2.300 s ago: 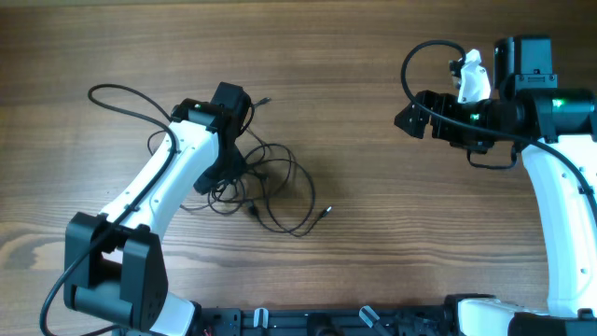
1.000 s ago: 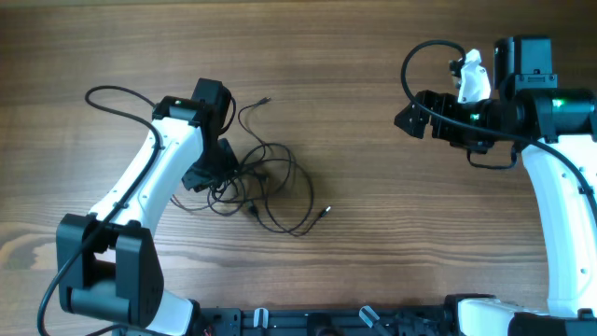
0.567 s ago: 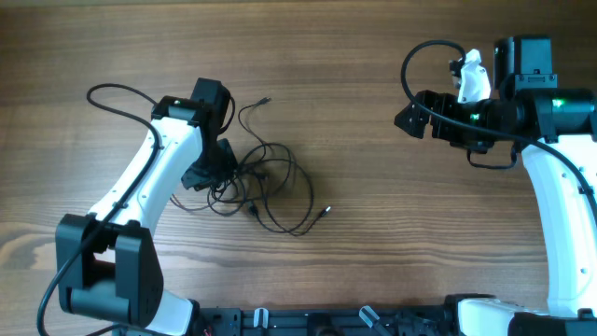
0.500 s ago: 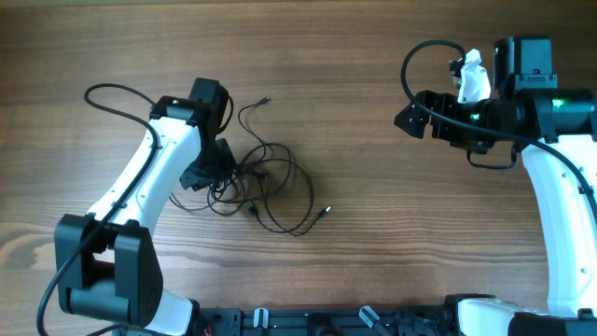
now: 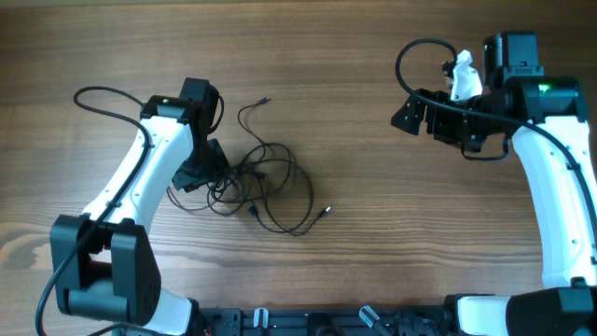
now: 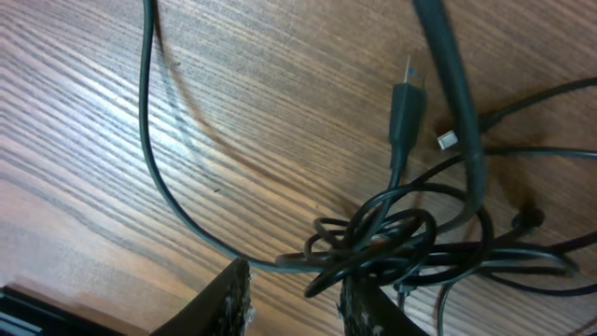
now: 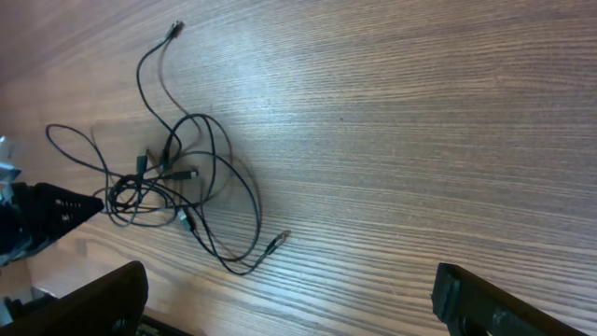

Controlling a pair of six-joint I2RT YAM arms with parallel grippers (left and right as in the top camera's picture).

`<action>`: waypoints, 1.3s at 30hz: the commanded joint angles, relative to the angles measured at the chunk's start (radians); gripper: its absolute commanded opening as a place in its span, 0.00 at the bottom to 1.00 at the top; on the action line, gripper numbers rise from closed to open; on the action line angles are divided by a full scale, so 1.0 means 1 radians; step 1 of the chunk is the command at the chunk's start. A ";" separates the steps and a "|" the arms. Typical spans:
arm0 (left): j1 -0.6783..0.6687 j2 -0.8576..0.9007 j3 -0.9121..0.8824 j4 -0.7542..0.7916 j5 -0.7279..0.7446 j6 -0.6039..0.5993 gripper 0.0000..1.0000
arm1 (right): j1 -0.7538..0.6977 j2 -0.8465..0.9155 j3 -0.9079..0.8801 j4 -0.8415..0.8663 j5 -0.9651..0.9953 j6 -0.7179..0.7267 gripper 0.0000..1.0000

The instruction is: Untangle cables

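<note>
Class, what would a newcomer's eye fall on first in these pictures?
A tangle of thin black cables lies left of centre on the wooden table, with the left pincer open right at its knot. The right pincer hangs open far to the right, away from them.

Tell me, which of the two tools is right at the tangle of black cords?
The left tool: its open fingers sit right beside the knot of cables. The right tool hangs far off to the side, touching nothing.
</note>
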 commanded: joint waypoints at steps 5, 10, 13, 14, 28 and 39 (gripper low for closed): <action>0.005 0.009 -0.009 -0.036 -0.082 -0.005 0.35 | 0.008 0.016 -0.003 0.008 -0.013 0.008 1.00; 0.005 0.009 -0.009 -0.027 -0.111 -0.031 0.36 | 0.008 0.016 -0.003 0.007 -0.013 0.008 1.00; 0.005 0.009 -0.009 0.000 -0.107 -0.031 0.36 | 0.008 0.016 -0.003 0.008 -0.013 0.008 1.00; 0.005 0.009 -0.009 0.003 -0.103 -0.030 0.36 | 0.008 0.016 -0.003 0.007 -0.013 0.008 1.00; 0.005 0.009 -0.066 0.072 -0.048 -0.004 0.31 | 0.008 0.016 -0.003 0.008 -0.013 0.008 1.00; 0.005 0.009 -0.179 0.240 -0.070 -0.004 0.29 | 0.008 0.016 -0.003 0.019 -0.024 0.009 1.00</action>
